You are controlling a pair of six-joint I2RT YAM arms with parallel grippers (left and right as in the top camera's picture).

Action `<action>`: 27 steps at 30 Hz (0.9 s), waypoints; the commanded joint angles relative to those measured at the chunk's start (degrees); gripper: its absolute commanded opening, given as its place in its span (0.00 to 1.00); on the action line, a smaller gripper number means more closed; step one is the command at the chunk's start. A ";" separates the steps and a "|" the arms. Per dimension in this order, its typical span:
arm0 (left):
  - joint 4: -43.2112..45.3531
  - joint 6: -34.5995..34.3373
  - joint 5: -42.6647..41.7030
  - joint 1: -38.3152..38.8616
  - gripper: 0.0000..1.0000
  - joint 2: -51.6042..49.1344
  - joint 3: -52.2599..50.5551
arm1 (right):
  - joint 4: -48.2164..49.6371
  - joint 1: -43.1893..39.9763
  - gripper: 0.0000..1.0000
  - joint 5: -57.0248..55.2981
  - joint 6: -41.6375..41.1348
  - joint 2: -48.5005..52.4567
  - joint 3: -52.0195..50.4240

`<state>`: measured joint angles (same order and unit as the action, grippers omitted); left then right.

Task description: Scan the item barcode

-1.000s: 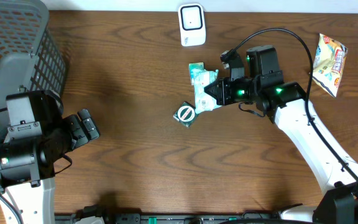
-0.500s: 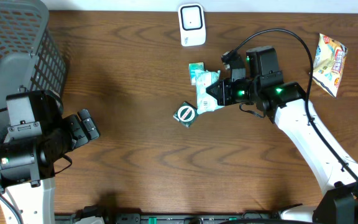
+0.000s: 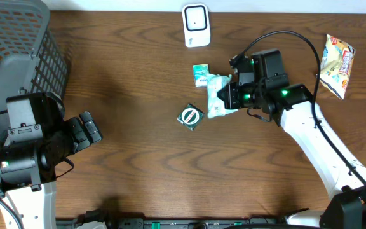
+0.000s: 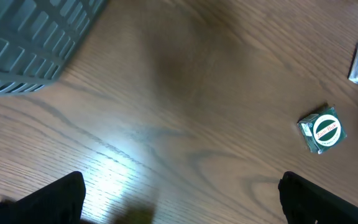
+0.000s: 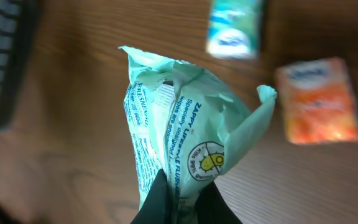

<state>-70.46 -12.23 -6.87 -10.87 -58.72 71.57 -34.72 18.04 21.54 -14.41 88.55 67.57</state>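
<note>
Two pincers in all, one per arm. Nearest, low on the left: the left pincer, black, released and spread wide, grasping nothing, above the brown wood-grain bench. Further in, mid-bench: one small square green packet with a round white-ringed emblem, flat on the wood. Just beside it: the right pincer, clenched on one pale mint-green pouch of crinkled plastic film, printed side toward the wrist camera. Beyond the pouch: one small teal-and-white rectangular carton. Far left: one grey plastic lattice basket. Far right: one glossy orange-and-yellow snack bag. At the far edge: one white rounded plastic scanner, well apart from the pouch.
</note>
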 commanded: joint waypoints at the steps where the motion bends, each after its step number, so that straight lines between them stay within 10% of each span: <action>1: -0.02 -0.55 0.94 -0.31 0.98 0.00 -0.13 | -1.88 1.99 0.01 -12.85 1.49 -0.68 0.94; 11: -0.02 -0.55 0.94 -0.31 0.97 0.00 -0.13 | -9.68 10.12 0.01 -44.87 4.26 0.37 0.96; 27: -0.02 -0.55 0.94 -0.31 0.98 0.00 -0.13 | -22.32 12.44 0.04 -60.89 0.68 19.65 0.96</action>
<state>-70.46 -12.23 -6.87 -10.87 -58.72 71.57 -56.03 30.15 -33.41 -11.73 106.98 67.77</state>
